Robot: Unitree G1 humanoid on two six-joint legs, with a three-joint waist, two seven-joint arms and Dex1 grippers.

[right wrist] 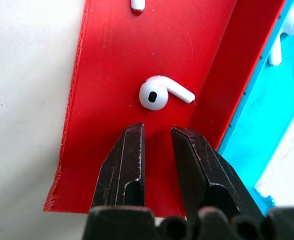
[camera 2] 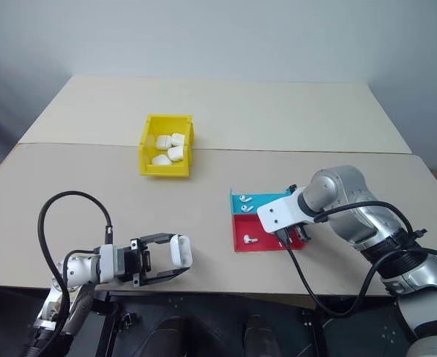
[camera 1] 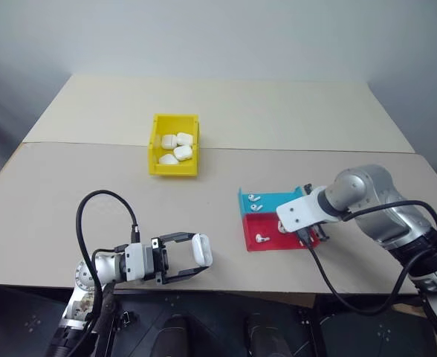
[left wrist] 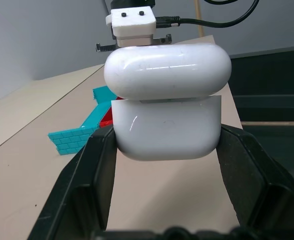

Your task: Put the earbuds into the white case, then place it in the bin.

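The left gripper [camera 1: 196,259] is clamping the white case [camera 1: 201,249] between its fingers, with the lid flipped up, near the table [camera 1: 293,119] edge at about 7 o'clock. The right gripper [right wrist: 157,132] is pointing down over the red tray [right wrist: 112,75] at about 4 o'clock, its fingers nearly together with a narrow gap and nothing between them, and one earbud [right wrist: 159,93] is lying just beyond the tips. The blue tray [camera 1: 278,201] is touching the red one at its 12 o'clock side and is holding more earbuds, while the yellow bin [camera 1: 175,120] with other cases is sitting well apart at about 11 o'clock.
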